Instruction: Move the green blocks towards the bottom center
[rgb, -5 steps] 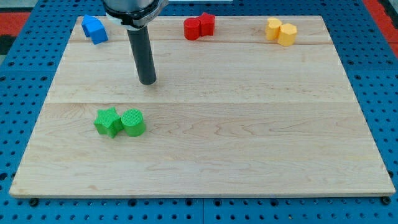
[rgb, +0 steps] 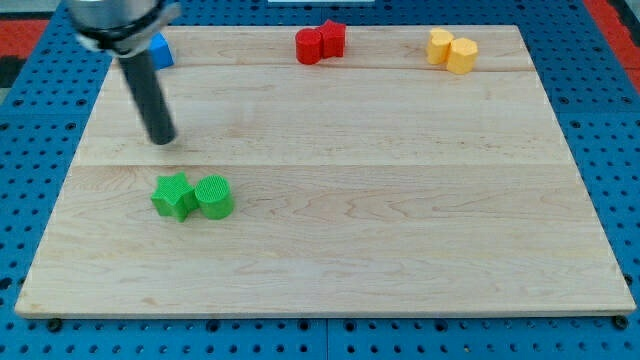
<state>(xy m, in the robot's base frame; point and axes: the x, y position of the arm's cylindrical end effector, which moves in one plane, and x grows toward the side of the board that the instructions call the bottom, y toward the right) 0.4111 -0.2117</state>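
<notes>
A green star block and a green cylinder block lie side by side, touching, at the board's lower left. My tip rests on the board just above the green star, a little to its left, with a gap between them. The dark rod rises from it toward the view's top left.
A blue block sits at the top left, partly hidden by the rod. Two red blocks touch at the top centre. Two yellow blocks touch at the top right. The wooden board lies on a blue pegboard.
My tip has moved toward the view's left, from above the green cylinder to above the green star. The rod now covers part of the blue block. The blocks have not moved.
</notes>
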